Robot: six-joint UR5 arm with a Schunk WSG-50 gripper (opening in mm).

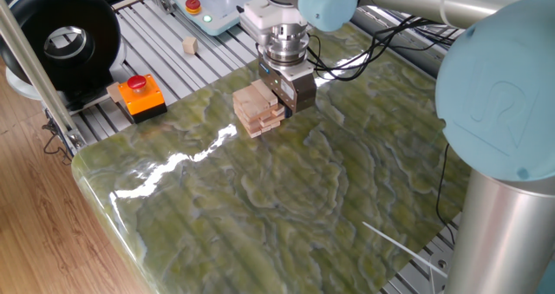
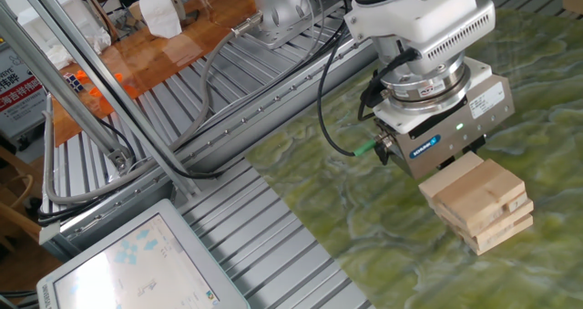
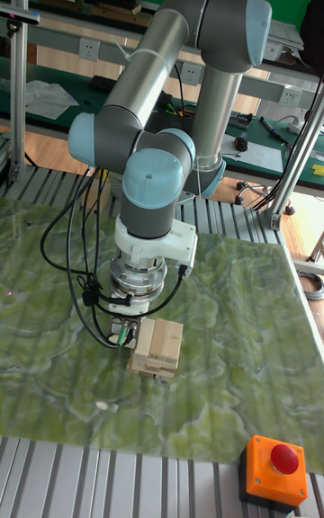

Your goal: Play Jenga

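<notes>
The Jenga is a low stack of pale wooden bars in crosswise layers on the green marbled table. It also shows as the Jenga and the Jenga in the other two views. My gripper is down against the stack's far side, its grey body right beside the upper layers. Most of the gripper fingertips are hidden by the stack and the gripper body. In the tall view the gripper stands at the stack's left side. Whether the jaws hold a bar is not visible.
An orange box with a red button sits off the table's left corner. A lone small wooden cube lies on the slatted metal surface behind. A black round unit stands at far left. A pendant screen lies near the rails. Cables hang from the wrist.
</notes>
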